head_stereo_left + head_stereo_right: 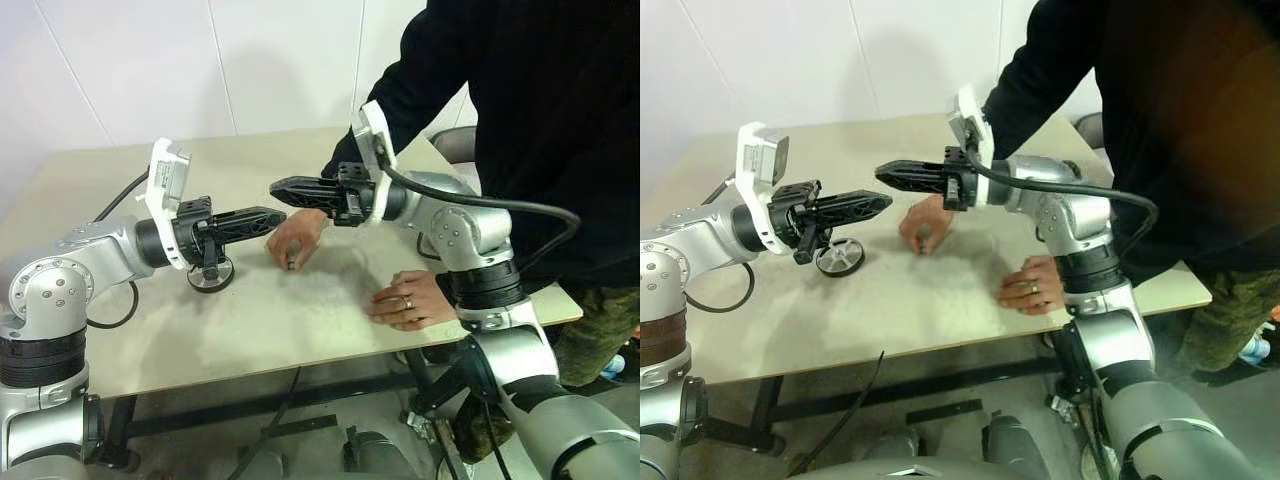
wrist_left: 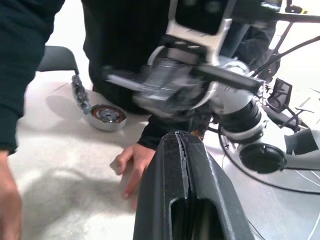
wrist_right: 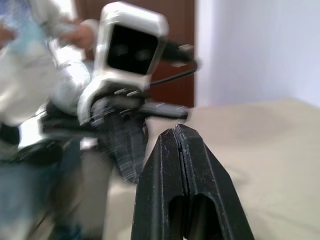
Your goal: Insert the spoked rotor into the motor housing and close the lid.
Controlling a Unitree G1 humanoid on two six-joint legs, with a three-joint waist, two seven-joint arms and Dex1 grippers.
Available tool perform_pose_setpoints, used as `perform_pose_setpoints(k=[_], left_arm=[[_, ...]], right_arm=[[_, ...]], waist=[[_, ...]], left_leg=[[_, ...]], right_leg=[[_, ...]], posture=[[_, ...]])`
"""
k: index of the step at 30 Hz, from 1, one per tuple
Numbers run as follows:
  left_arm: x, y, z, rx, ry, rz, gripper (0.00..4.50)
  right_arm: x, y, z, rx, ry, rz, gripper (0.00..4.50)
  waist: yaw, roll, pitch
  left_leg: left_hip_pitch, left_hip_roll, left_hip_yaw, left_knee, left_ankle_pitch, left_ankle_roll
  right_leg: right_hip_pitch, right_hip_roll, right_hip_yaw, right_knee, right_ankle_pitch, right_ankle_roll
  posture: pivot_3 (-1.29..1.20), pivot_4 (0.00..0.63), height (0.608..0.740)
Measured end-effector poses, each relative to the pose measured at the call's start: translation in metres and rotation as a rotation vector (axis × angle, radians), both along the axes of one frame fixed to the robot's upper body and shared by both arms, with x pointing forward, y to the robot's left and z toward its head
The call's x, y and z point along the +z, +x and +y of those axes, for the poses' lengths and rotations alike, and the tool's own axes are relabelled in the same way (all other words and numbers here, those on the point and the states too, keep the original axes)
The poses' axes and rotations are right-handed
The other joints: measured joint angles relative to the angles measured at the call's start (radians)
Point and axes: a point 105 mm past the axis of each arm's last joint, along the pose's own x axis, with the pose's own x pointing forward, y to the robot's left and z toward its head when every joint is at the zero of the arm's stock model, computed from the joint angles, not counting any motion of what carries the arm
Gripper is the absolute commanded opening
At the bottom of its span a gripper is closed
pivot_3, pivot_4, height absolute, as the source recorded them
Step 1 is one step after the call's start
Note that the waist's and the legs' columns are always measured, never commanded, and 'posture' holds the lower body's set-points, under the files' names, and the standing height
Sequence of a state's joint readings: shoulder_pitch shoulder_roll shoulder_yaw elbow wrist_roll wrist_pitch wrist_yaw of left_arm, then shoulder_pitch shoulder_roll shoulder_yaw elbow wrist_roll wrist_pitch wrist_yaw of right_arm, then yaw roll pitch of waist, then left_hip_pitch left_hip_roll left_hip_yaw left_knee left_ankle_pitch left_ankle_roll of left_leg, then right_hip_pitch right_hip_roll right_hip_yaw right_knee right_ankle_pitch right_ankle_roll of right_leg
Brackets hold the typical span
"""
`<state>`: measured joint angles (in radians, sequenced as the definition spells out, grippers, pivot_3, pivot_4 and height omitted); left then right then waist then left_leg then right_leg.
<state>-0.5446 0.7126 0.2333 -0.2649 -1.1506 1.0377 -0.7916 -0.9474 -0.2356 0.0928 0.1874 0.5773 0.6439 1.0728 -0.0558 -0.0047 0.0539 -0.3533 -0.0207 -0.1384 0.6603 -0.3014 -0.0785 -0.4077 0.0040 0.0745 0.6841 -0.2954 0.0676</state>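
- Black fingers of the left gripper (image 1: 272, 216) and right gripper (image 1: 283, 186) are pressed together, empty, pointing at each other above the table (image 1: 260, 320).
- Spoked rotor (image 1: 211, 274) sits below the left gripper.
- Person's hands (image 1: 296, 238) rest on the table just beyond the tips.

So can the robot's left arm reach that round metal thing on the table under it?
Probably yes. The spoked rotor lies on the table just below the left gripper, with nothing between them. But the gripper is shut, and a person's hand rests close by.
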Motion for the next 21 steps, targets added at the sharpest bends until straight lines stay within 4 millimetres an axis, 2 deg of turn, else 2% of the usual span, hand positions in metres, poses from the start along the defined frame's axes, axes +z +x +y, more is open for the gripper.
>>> perform_pose_setpoints(k=[2, 6, 13, 17, 21], left_arm=[[0.001, 0.000, 0.000, 0.000, -0.003, -0.006, 0.02], [0.003, -0.006, -0.004, -0.039, -0.002, -0.021, 0.02], [0.001, -0.005, -0.004, -0.040, -0.016, -0.005, 0.02], [0.004, 0.009, 0.004, 0.045, -0.041, -0.011, 0.02], [0.006, 0.023, 0.006, 0.123, -0.068, -0.026, 0.02]], right_arm=[[-0.002, 0.000, 0.001, 0.008, -0.006, 0.004, 0.00], [-0.002, -0.016, -0.003, 0.102, -0.055, -0.006, 0.00], [-0.014, -0.019, -0.013, 0.117, -0.133, -0.003, 0.00], [-0.038, -0.034, -0.010, 0.213, -0.209, 0.040, 0.00], [-0.035, -0.040, -0.009, 0.251, -0.197, 0.071, 0.00]], waist=[[-0.001, 0.000, 0.000], [-0.001, 0.000, 0.000], [-0.003, 0.000, 0.000], [-0.007, 0.000, 0.000], [-0.007, 0.000, 0.000]], left_leg=[[0.000, 0.000, 0.000, 0.001, 0.000, 0.000], [-0.001, 0.000, -0.001, 0.001, 0.000, 0.000], [-0.001, 0.000, -0.001, 0.001, 0.000, 0.000], [-0.001, 0.000, -0.001, 0.001, 0.000, 0.000], [-0.001, 0.000, -0.002, 0.001, 0.000, 0.000]], right_leg=[[0.000, 0.000, 0.000, 0.000, 0.000, 0.000], [0.000, -0.002, 0.000, -0.001, 0.000, 0.000], [0.000, -0.001, -0.001, 0.000, 0.000, 0.000], [0.000, -0.001, -0.001, -0.001, 0.000, 0.000], [0.000, -0.002, 0.000, -0.001, 0.000, 0.000]], posture=[[0.00, 0.000, 0.740], [0.00, 0.000, 0.740], [0.00, 0.000, 0.740], [0.00, 0.000, 0.740], [0.00, 0.000, 0.740]])
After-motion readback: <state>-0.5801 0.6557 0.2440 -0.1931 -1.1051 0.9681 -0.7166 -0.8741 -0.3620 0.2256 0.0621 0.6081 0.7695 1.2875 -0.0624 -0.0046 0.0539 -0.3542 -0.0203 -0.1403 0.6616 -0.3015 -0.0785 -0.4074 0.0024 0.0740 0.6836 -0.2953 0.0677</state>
